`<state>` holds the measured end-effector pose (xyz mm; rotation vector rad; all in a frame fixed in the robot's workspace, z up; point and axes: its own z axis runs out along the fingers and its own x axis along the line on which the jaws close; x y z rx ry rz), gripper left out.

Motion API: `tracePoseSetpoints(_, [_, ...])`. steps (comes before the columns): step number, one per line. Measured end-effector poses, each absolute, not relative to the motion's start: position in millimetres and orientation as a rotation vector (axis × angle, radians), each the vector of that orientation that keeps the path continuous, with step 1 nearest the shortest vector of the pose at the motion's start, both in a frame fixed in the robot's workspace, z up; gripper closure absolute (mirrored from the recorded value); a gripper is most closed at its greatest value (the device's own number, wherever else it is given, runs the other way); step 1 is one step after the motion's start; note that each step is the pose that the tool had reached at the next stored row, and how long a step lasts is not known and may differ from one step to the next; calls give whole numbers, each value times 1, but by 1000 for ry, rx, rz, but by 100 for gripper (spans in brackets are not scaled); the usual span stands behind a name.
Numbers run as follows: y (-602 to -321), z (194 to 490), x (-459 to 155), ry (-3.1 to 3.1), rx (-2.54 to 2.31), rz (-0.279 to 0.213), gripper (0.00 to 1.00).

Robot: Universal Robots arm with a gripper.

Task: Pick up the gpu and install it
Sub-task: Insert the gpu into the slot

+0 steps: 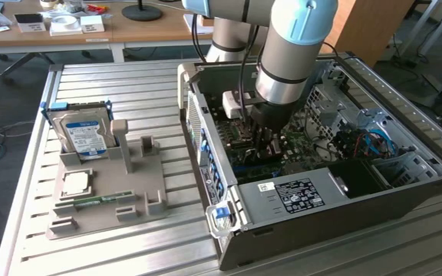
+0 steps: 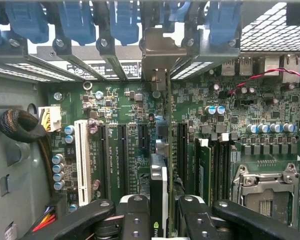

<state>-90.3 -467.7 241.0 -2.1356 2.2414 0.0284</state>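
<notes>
We see the gripper (image 2: 162, 212) lowered inside the open computer case (image 1: 405, 190), its fingers (image 2: 135, 215) pinching the gpu (image 2: 160, 185) edge-on between them. The card stands upright over the motherboard (image 2: 250, 125), among the black expansion slots (image 2: 121, 160), with its silver bracket (image 2: 162, 50) up against the row of blue slot clips (image 2: 125, 20). On the exterior view's left, a hard drive (image 1: 83, 135) stands in the grey holder tray (image 1: 159, 184) on the slatted table (image 1: 113, 86), well apart from the case.
</notes>
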Motion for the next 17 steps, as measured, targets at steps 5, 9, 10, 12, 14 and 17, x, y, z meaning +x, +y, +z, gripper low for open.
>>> tracePoseSetpoints(5, [-467,241,-93,2240,-2135,28,73])
tracePoseSetpoints(9, [-467,241,-93,2241,-2136,28,73])
tracePoseSetpoints(10, [-467,241,-94,2241,-2136,29,73])
tracePoseSetpoints(12, [-467,241,-94,2241,-2135,29,73])
tracePoseSetpoints(14, [-467,241,-94,2243,-2135,31,73])
tracePoseSetpoints(17, [-467,241,-94,2242,-2135,28,67])
